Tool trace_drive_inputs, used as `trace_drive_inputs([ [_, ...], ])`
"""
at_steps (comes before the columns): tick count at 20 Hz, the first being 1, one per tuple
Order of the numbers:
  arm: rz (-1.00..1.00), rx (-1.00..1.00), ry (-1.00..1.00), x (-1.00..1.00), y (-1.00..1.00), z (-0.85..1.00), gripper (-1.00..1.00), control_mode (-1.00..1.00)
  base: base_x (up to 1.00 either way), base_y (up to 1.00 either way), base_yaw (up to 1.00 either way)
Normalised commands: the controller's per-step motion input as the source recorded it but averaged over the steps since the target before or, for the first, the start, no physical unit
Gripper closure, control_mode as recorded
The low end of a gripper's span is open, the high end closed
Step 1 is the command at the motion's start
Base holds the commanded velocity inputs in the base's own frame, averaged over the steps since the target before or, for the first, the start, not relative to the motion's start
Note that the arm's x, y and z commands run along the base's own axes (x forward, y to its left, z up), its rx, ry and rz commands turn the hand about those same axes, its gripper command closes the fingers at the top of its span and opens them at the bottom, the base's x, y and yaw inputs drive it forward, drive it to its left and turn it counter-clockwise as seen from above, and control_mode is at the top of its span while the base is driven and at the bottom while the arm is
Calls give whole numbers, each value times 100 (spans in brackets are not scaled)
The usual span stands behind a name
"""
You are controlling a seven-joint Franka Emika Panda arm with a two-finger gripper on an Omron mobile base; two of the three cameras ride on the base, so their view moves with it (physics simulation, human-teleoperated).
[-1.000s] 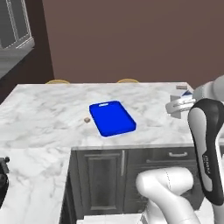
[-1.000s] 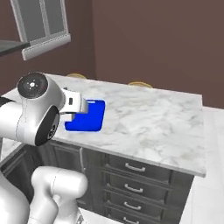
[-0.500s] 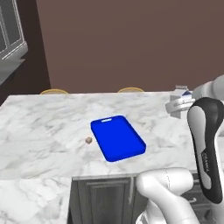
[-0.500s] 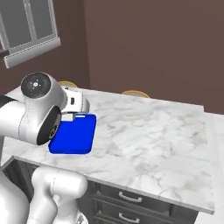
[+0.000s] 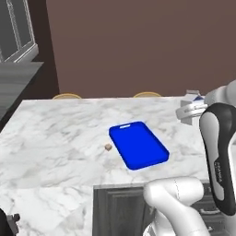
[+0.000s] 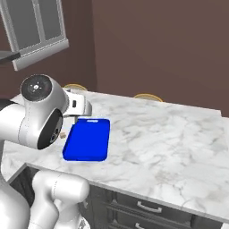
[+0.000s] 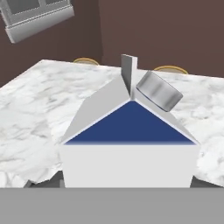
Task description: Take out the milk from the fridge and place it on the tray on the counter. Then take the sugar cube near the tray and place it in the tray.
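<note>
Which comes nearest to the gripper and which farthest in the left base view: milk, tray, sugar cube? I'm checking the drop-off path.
1. milk, held in the gripper at the right edge.
2. tray, mid-counter, to the gripper's left.
3. sugar cube, just beyond the tray's far left side.

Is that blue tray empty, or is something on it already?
Empty: the tray shows only bare blue. The sugar cube lies beside it on the counter.
</note>
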Motion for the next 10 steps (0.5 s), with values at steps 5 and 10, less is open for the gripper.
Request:
trace_drive_inputs([
  [5, 0, 0, 0, 0, 0, 0, 100, 100, -8, 92, 16],
  [10, 0, 0, 0, 0, 0, 0, 100, 100, 90, 71, -3],
])
